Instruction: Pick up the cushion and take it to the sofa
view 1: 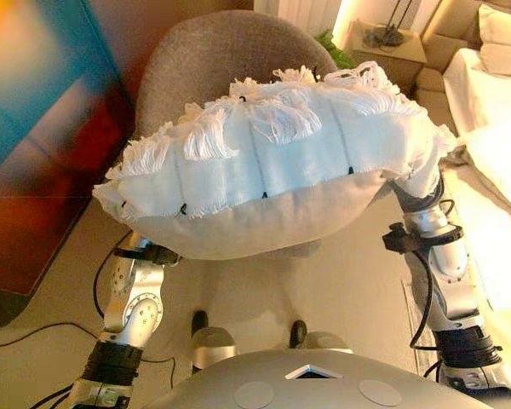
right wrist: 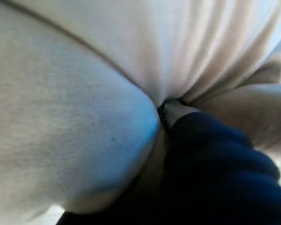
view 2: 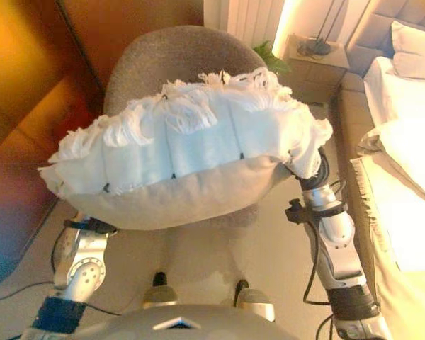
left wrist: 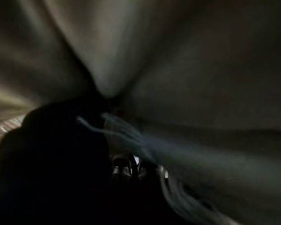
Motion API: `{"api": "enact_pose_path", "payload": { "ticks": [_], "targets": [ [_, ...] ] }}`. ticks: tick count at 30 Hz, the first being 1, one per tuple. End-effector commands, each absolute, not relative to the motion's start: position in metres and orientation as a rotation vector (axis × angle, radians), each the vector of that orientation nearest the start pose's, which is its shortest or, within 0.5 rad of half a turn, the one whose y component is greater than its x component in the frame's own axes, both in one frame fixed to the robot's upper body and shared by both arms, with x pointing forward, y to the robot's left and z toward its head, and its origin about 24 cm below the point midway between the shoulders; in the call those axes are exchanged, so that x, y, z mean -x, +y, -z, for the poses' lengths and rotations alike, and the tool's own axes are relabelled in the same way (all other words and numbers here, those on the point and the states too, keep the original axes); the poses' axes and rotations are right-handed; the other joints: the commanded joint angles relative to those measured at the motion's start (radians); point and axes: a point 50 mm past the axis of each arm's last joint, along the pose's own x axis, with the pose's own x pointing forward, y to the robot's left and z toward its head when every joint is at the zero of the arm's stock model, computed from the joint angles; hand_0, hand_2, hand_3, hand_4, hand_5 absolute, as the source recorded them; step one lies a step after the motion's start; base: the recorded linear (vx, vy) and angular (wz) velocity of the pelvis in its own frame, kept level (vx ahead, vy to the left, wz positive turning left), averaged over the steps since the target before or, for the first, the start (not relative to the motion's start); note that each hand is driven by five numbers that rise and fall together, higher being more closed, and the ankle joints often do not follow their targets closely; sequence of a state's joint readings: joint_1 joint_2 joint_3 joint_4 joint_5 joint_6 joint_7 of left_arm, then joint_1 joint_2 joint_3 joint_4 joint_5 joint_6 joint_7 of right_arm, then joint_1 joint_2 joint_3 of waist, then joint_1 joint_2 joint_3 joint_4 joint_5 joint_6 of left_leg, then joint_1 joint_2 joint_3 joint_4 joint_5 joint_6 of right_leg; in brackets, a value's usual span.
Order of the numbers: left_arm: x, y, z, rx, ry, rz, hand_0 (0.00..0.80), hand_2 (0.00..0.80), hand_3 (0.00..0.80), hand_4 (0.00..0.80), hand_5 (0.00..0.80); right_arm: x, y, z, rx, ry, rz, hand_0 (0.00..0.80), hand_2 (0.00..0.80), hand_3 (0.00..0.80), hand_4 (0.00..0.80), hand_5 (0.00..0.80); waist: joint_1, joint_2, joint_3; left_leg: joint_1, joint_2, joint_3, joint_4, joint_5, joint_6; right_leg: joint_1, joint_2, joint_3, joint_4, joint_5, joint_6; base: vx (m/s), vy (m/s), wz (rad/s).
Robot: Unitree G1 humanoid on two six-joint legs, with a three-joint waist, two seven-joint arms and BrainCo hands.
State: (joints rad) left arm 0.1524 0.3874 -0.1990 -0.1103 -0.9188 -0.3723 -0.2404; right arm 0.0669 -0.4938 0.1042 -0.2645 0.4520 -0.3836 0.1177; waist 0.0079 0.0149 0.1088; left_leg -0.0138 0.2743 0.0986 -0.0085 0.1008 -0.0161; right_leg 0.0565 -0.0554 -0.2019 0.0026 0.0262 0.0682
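A large cushion [view 1: 272, 162] with a white fringed top and a beige underside is held up in the air between my two arms, above and in front of a grey chair [view 1: 213, 60]. It tilts slightly, with its left end lower. My left hand [left wrist: 61, 159] is under the cushion's left end and my right hand [right wrist: 215, 164] is under its right end. Both are buried in the cloth. In the right wrist view the cloth [right wrist: 75, 117] gathers in folds where the hand meets it. In the left wrist view the cloth [left wrist: 187, 70] folds in the same way.
The round-backed grey chair stands straight ahead. A pale upholstered seat or bed [view 1: 494, 136] with white cushions [view 2: 414, 42] runs along the right side. A small side table [view 1: 392, 51] and a green plant [view 1: 332, 47] stand at the back. A dark reddish wall panel [view 1: 51, 128] is at the left.
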Motion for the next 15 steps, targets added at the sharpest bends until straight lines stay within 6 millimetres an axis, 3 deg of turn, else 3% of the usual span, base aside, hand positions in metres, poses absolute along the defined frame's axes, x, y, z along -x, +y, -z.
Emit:
{"api": "enact_pose_path", "payload": {
  "ticks": [1,3,5,6,7,9,12,15],
  "targets": [
    [-0.224,0.153,-0.123,0.562,-0.553,0.465,0.8,0.8,0.8,0.8,0.8,-0.218,-0.158,-0.175,0.021,-0.776,-0.483,0.8,0.8,0.8,0.8,0.8,0.002,-0.052,0.034,-0.038,-0.052,-0.025,0.245,-0.091,-0.102,0.055,-0.048,0.018,0.01,-0.124,-0.01,0.06,-0.072,0.03],
    [-0.223,0.158,-0.125,0.565,-0.553,0.421,0.8,0.8,0.8,0.8,0.8,-0.217,-0.154,-0.176,0.027,-0.779,-0.504,0.8,0.8,0.8,0.8,0.8,0.016,-0.041,0.035,-0.038,-0.125,-0.06,0.249,-0.131,-0.079,0.056,-0.037,0.044,0.027,-0.137,-0.011,0.132,-0.05,-0.22],
    [-0.223,0.159,-0.126,0.566,-0.554,0.415,0.8,0.8,0.8,0.8,0.8,-0.217,-0.151,-0.175,0.031,-0.779,-0.506,0.8,0.8,0.8,0.8,0.8,0.022,-0.036,0.038,-0.038,-0.148,-0.061,0.237,-0.141,-0.073,0.06,-0.03,0.044,0.035,-0.144,-0.011,0.122,-0.026,-0.23],
    [-0.223,0.157,-0.127,0.568,-0.561,0.416,0.8,0.8,0.8,0.8,0.8,-0.217,-0.144,-0.175,0.044,-0.786,-0.506,0.8,0.8,0.8,0.8,0.8,0.035,-0.027,0.043,-0.047,-0.188,-0.059,0.194,-0.154,-0.062,0.062,-0.021,0.034,0.048,-0.156,-0.011,0.109,-0.022,-0.19],
    [-0.224,0.156,-0.127,0.571,-0.562,0.416,0.8,0.8,0.8,0.8,0.8,-0.217,-0.142,-0.175,0.047,-0.789,-0.506,0.8,0.8,0.8,0.8,0.8,0.038,-0.026,0.045,-0.048,-0.196,-0.06,0.182,-0.156,-0.06,0.063,-0.019,0.032,0.052,-0.16,-0.01,0.175,-0.018,-0.23],
    [-0.226,0.149,-0.127,0.578,-0.57,0.427,0.8,0.8,0.8,0.8,0.8,-0.219,-0.134,-0.175,0.068,-0.798,-0.506,0.8,0.8,0.8,0.8,0.8,0.07,-0.013,0.058,-0.09,-0.254,-0.106,0.059,-0.106,-0.053,0.078,0.017,0.044,0.064,-0.181,-0.014,0.27,0.003,-0.07],
    [-0.225,0.147,-0.125,0.592,-0.56,0.411,0.8,0.8,0.8,0.8,0.8,-0.22,-0.132,-0.171,0.063,-0.772,-0.525,0.8,0.8,0.8,0.8,0.8,0.099,-0.007,0.071,-0.139,-0.276,-0.168,-0.052,-0.003,-0.058,0.121,0.069,0.097,0.09,-0.228,-0.031,0.461,0.028,-0.09],
    [-0.223,0.148,-0.125,0.605,-0.562,0.409,0.8,0.8,0.8,0.8,0.8,-0.218,-0.132,-0.169,0.055,-0.754,-0.538,0.8,0.8,0.8,0.8,0.8,0.112,-0.009,0.08,-0.176,-0.279,-0.176,-0.073,0.035,-0.061,0.144,0.092,0.127,0.132,-0.275,-0.045,0.47,0.062,-0.05]
  ]
}}
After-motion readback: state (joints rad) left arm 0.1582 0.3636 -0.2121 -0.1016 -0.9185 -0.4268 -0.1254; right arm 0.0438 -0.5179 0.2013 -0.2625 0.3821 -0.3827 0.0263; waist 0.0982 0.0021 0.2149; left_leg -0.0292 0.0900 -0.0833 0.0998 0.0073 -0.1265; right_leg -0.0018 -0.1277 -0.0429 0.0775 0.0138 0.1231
